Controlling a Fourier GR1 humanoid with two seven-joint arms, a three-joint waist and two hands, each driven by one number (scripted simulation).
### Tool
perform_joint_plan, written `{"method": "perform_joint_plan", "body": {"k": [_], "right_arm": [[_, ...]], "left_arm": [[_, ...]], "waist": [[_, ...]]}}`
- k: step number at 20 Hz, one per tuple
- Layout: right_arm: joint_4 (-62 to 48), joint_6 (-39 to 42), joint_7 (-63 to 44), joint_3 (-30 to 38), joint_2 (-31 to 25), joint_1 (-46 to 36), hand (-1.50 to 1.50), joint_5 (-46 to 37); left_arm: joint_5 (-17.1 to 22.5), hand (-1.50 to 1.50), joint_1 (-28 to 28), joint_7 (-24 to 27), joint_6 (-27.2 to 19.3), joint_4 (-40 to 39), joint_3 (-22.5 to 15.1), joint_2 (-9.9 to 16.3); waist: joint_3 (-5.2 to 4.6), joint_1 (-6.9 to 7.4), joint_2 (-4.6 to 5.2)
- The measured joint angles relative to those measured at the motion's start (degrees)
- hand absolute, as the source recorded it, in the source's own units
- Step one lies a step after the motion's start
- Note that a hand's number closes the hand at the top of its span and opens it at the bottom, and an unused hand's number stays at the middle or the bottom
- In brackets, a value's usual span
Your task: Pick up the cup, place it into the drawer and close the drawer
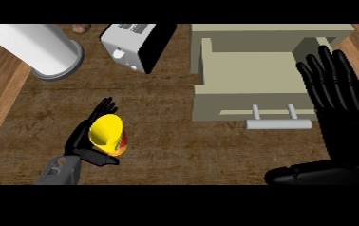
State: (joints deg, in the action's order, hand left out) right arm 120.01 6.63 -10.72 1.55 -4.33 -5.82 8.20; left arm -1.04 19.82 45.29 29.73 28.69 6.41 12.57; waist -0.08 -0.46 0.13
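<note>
**Head view: yellow cup beside the open left hand, drawer standing open**

Head view shows the left hand (85,142) low at the left of the wooden surface (175,144), its fingers and thumb still open beside a yellow cup (107,131). The cup is tilted, its bright yellow inside facing up and toward the camera, with a strip of red and green showing on its outer wall by the thumb. Whether it rests on the surface or is already lifted cannot be told from this angle.

The cup looks small, rigid and light, probably plastic, so it should carry easily in one hand; its smooth, rounded wall is the likely slipping point. A hold across the wall, fingers on one side and thumb opposite, suits it better than a pinch on the rim.

The beige drawer (245,73) is pulled out at upper right, well apart from the cup, with its bar handle (278,124) facing the robot. The right hand (329,85) stands beside the drawer at the right edge, fingers straight and spread, holding nothing.

A toaster (133,47) and a white cylinder (42,49), perhaps a paper-towel roll, sit at upper left, off the straight path to the drawer.
</note>
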Motion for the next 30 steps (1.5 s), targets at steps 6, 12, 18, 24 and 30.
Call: {"method": "perform_joint_plan", "body": {"k": [6, 12, 18, 24, 30], "right_arm": [[0.0, 0.4, 0.8, -0.1, 0.1, 0.7, -1.50, 0.1], [0.1, 0.5, 0.0, 1.0, -0.6, 0.3, -1.50, 0.8], [-0.1, 0.9, 1.1, 1.0, -0.5, 1.2, -1.50, 0.6], [1.3, 0.2, -0.1, 0.5, -0.3, 1.2, -1.50, 0.1], [2.0, 0.3, -0.6, 1.1, -0.6, 1.7, -1.50, 0.5]], "left_arm": [[1.6, 1.50, 0.5, -0.1, 2.8, -1.2, -0.9, -0.7], [3.2, 1.50, 1.1, 0.2, 4.2, 0.0, -1.9, -2.0], [3.5, 1.50, 0.5, 3.9, 1.7, 1.7, -2.4, -1.3], [6.9, 1.50, -0.9, 7.7, -6.2, 3.5, 1.8, -3.2], [12.0, 1.50, -1.9, 9.0, -13.2, 8.9, 6.7, -5.7]], "waist": [[-0.01, -0.21, 0.05], [0.04, -0.16, -0.01], [-0.01, -0.08, 0.02], [0.01, 0.29, -0.09], [0.07, 0.60, -0.22]]}}
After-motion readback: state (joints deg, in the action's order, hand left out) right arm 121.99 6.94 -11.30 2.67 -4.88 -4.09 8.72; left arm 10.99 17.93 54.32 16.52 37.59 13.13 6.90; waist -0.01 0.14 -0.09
